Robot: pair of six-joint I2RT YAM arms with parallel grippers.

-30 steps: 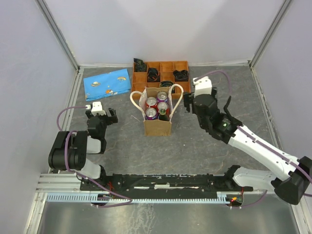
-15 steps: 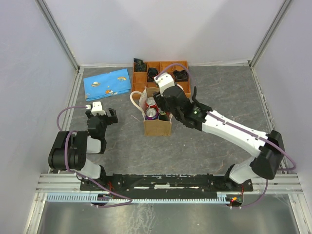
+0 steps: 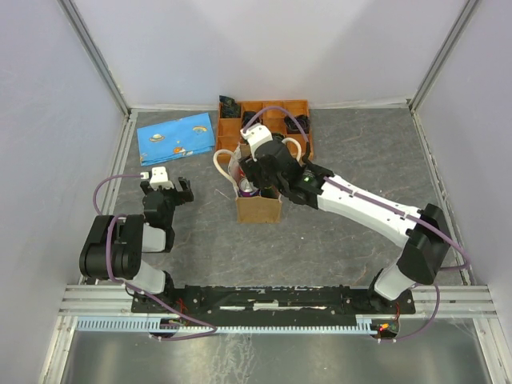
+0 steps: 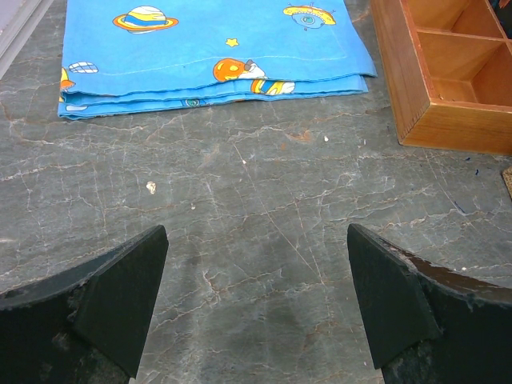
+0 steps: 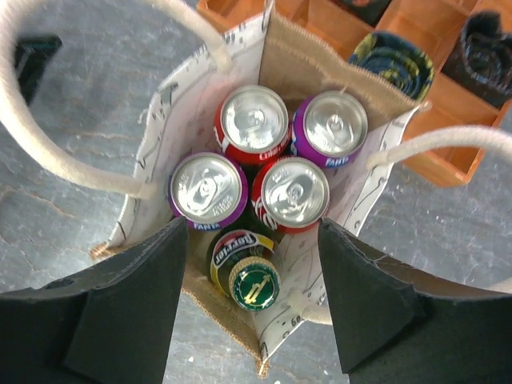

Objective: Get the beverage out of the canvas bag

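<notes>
Your right gripper (image 5: pixel 252 260) hovers over the bag (image 5: pixel 292 60) before the tray (image 4: pixel 448 124), jaws apart either side of the bottle (image 5: pixel 254 286), holding nothing. Four cans (image 5: pixel 290 192) sit beside it. Left gripper (image 4: pixel 256 240) gapes empty.

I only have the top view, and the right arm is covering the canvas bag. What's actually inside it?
Observer: Two red cans, two purple cans and a green-capped bottle at one end of the canvas bag.
Operator: Where is the right gripper relative to them?
Observer: The right gripper is lined up on the bottle, jaws open wider than it, one finger on each side, no contact visible.
Operator: And the left gripper?
Observer: The left gripper is open with nothing between its fingers, facing the blue cloth.
</notes>
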